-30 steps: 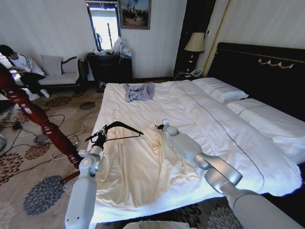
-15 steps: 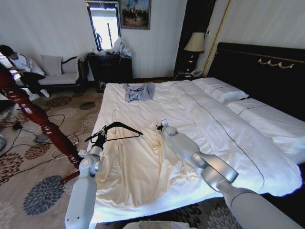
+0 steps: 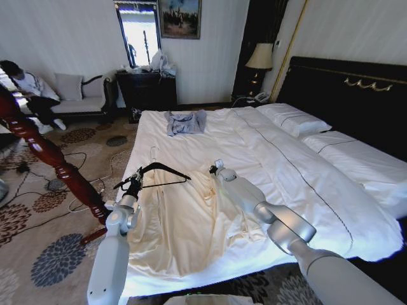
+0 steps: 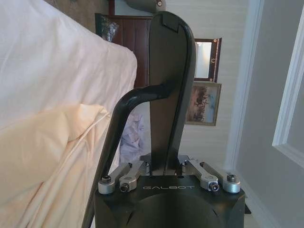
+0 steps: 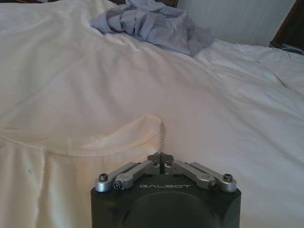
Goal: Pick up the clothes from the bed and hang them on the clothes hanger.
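Clothes (image 3: 191,216) flat on bed (image 3: 299,165); left tool (image 3: 135,180) clamped on clothes hanger (image 3: 156,170); right tool (image 3: 214,168) fingers together.

I see pale panelled walls (image 3: 70,32), with a bright window (image 3: 141,33) and a framed painting (image 3: 180,17) beside it. Under the window stands a dark cabinet (image 3: 147,89); left of it is a cushioned sofa (image 3: 79,101). A table lamp (image 3: 259,58) sits in the far right corner. The floor is a floral patterned carpet (image 3: 54,254) with cables (image 3: 73,166) trailing across it. 1 dark red turned post (image 3: 44,152) leans in at my left.
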Robot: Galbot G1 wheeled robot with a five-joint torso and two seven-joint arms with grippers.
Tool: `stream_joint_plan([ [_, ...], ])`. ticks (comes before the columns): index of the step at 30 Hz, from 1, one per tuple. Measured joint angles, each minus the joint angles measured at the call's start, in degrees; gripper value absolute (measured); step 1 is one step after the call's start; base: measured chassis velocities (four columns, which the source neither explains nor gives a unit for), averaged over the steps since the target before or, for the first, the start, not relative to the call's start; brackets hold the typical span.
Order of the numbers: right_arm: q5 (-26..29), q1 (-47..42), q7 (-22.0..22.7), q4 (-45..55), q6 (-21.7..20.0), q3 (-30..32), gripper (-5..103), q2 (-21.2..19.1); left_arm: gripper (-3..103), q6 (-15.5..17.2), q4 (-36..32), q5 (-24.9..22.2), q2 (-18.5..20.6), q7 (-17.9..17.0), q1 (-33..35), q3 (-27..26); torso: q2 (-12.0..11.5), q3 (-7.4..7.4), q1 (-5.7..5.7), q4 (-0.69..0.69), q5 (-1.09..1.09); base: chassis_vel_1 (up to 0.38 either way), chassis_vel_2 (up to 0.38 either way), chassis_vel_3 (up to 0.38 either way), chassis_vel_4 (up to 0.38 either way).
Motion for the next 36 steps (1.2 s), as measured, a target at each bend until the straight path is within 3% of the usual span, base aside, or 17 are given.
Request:
stream_joint_plan([
  [6,1.58,-0.15,1.13,2.85,-0.64,-0.51,0,-0.71,23,-0.21,0.87,0.0,-0.44,0.71,-0.06,0.39,0.0,0.0,0.0,0.0,0.0,0.0,0.0,0.0,0.0],
  [11,6.04,-0.55,3.36,10.31,-2.61,-2.18,0,-3.17,23,-0.29,1.31,-1.22,-1.26,1.0,-0.67,0.14,0.0,0.0,0.0,0.0,0.0,0.0,0.0,0.0,0.0],
  [16,12.09,-1.85,7.1,21.1,-6.16,-2.4,0,-7.24,23,-0.38,2.6,-1.97,-2.41,1.32,-2.25,0.25,0.0,0.0,0.0,0.0,0.01,0.0,0.0,0.0,0.0],
  [25,17.19,-2.07,9.6,32.62,-9.59,-3.37,0,-13.09,23,-0.22,4.25,-1.23,-4.08,2.01,-3.85,2.03,0.0,0.0,0.0,-0.01,0.01,0.0,0.0,0.0,0.0],
  [36,22.04,-0.16,12.48,41.29,-12.28,-5.21,0,-13.71,23,-0.24,7.47,0.09,-5.62,2.91,-6.27,1.93,0.0,0.0,0.0,0.0,-0.01,0.0,0.0,0.0,0.0],
])
